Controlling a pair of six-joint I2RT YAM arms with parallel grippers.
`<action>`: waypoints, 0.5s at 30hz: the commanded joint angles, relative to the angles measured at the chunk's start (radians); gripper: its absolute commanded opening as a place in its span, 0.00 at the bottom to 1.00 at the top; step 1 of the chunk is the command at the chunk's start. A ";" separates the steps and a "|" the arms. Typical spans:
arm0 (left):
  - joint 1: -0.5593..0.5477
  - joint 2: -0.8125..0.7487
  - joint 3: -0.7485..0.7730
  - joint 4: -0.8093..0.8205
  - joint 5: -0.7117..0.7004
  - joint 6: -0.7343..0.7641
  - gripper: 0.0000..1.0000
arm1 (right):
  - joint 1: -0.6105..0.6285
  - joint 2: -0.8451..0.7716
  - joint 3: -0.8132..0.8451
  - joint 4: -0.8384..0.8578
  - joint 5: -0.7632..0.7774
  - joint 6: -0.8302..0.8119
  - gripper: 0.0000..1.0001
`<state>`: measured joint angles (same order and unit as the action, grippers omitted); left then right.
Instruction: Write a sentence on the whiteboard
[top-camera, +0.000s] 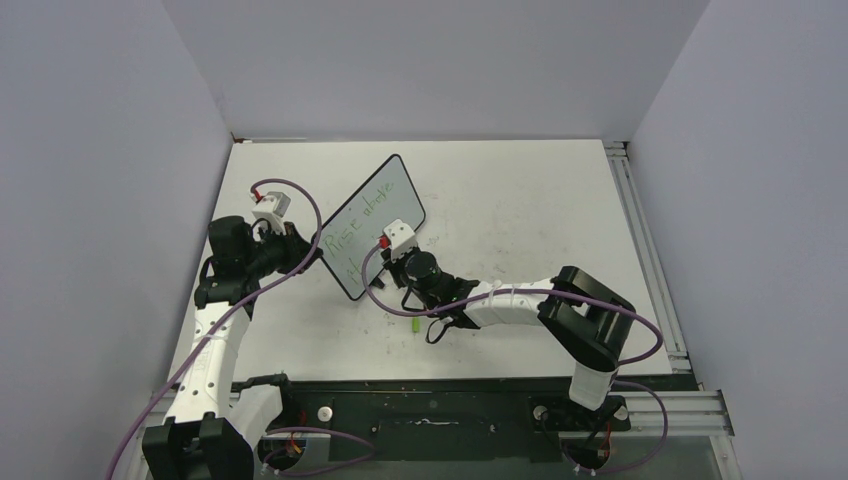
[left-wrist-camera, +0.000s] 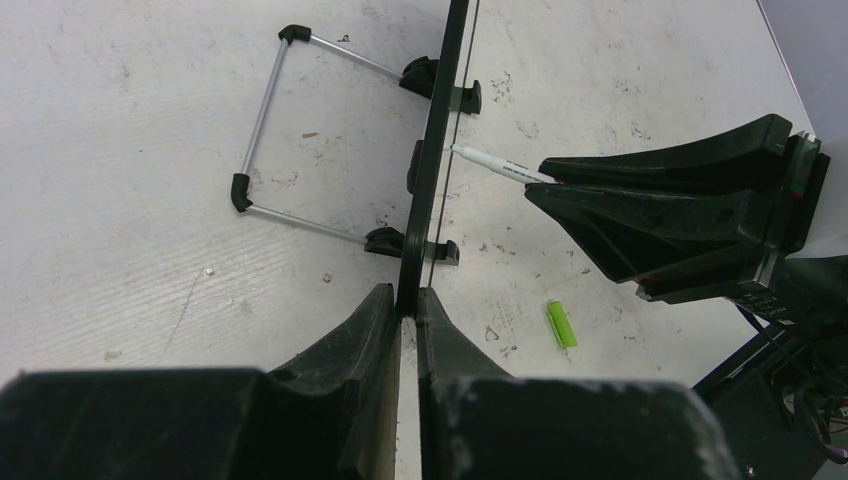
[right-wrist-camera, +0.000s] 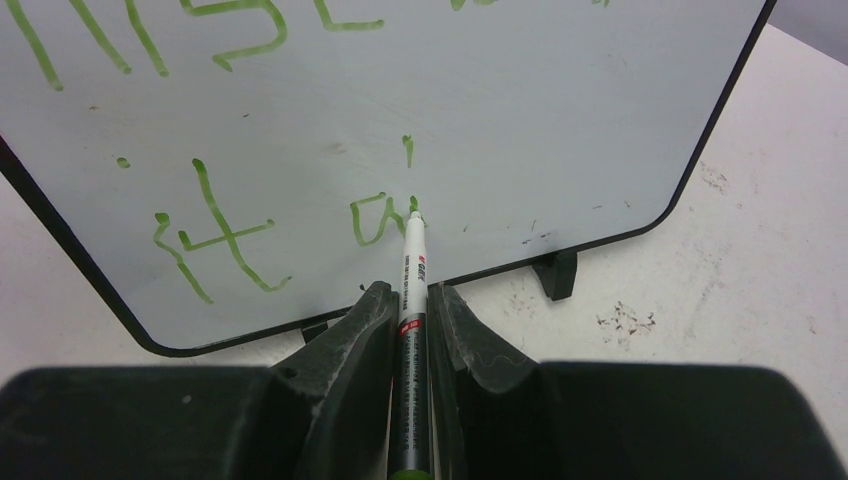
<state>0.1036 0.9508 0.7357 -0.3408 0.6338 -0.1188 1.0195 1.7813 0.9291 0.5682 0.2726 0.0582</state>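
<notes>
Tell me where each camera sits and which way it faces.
Top external: above and behind the arms, looking down on the table; left arm, right arm and whiteboard show.
Left wrist: on the left arm, looking along the whiteboard's edge, clamped in the left jaws; the right jaws show.
Right wrist: on the right arm, facing the board's front; the right jaws hold the marker at the sentence.
Shared: both wrist views show marker and whiteboard.

The enclosure is lit evenly and diffusely from above, and only faint, soft-edged shadows are cast on the tabletop (top-camera: 520, 200). In the right wrist view the whiteboard (right-wrist-camera: 560, 120) is rendered a dull grey-blue, while its green lettering (right-wrist-camera: 215, 235) is resolved sharply. The black fingers (left-wrist-camera: 340, 400) nearest each wrist camera are underexposed and slightly soft.
</notes>
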 joint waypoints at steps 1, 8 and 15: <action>-0.004 -0.012 0.039 0.026 0.029 -0.008 0.00 | -0.009 0.009 0.056 0.045 0.002 -0.024 0.05; -0.004 -0.012 0.039 0.027 0.029 -0.008 0.00 | -0.006 0.009 0.085 0.045 0.001 -0.042 0.05; -0.005 -0.012 0.040 0.028 0.030 -0.008 0.00 | -0.003 -0.004 0.089 0.047 0.001 -0.049 0.05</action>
<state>0.1036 0.9508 0.7357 -0.3408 0.6331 -0.1188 1.0195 1.7813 0.9771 0.5663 0.2810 0.0143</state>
